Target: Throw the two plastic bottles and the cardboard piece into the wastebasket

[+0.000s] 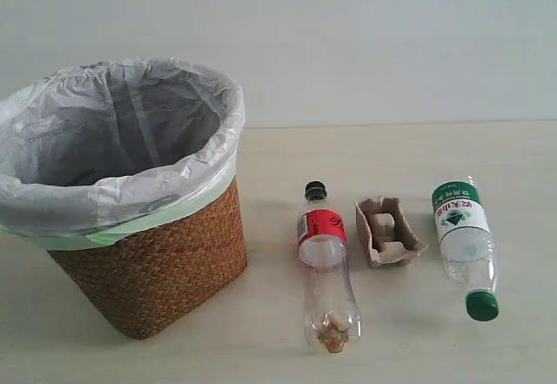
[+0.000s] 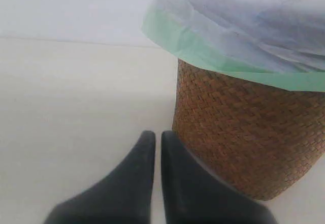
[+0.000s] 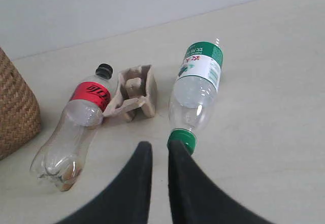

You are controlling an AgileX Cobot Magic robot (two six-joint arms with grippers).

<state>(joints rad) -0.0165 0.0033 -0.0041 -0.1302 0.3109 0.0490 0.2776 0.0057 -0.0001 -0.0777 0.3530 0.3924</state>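
Three things lie in a row on the pale table. The clear bottle with black cap and red label is nearest the wastebasket, a brown wicker basket lined with a white bag. The tan cardboard piece comes after it, then the bottle with green cap and green-white label. In the right wrist view my right gripper is shut and empty, well above the table, one finger in line with the green cap. My left gripper is shut and empty beside the wicker wall. Neither gripper shows in the exterior view.
A plain pale wall stands behind the table. The right wrist view shows the red-label bottle, the cardboard piece close to its shoulder, and the basket's side beyond them. Bare tabletop stretches away from the basket on the left gripper's side.
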